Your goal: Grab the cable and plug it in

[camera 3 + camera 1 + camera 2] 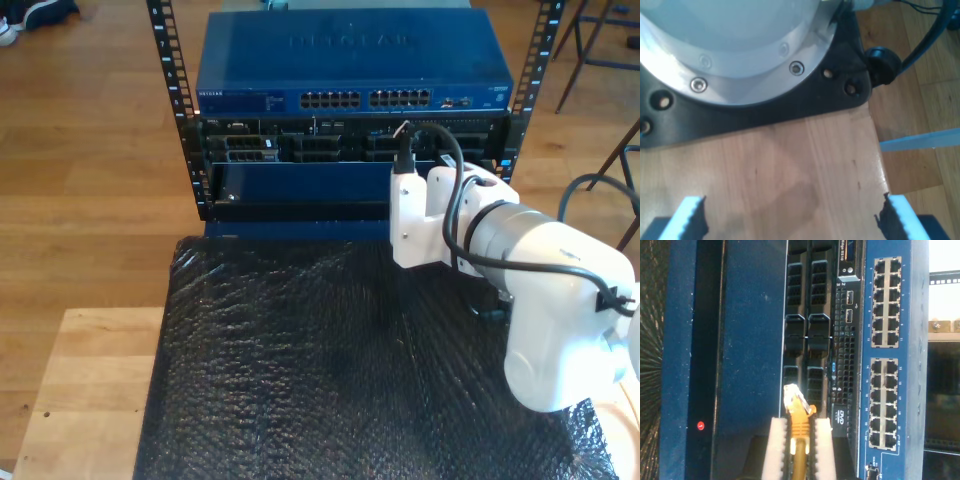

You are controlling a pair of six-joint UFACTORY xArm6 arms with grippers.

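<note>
The cable is yellow, with a clear plug at its tip, and my second gripper is shut on it between two white pads. The plug points at the rack front and sits before the black server face, apart from the blue switch's ports. My first gripper is open with nothing between its toothed fingertips, above a wooden tabletop. In the exterior view a white arm's wrist faces the rack and hides its jaws.
The blue switch tops the rack, with the black server under it. A black bubble mat covers the table beside bare wood. A black base plate with a silver flange stands near my first gripper.
</note>
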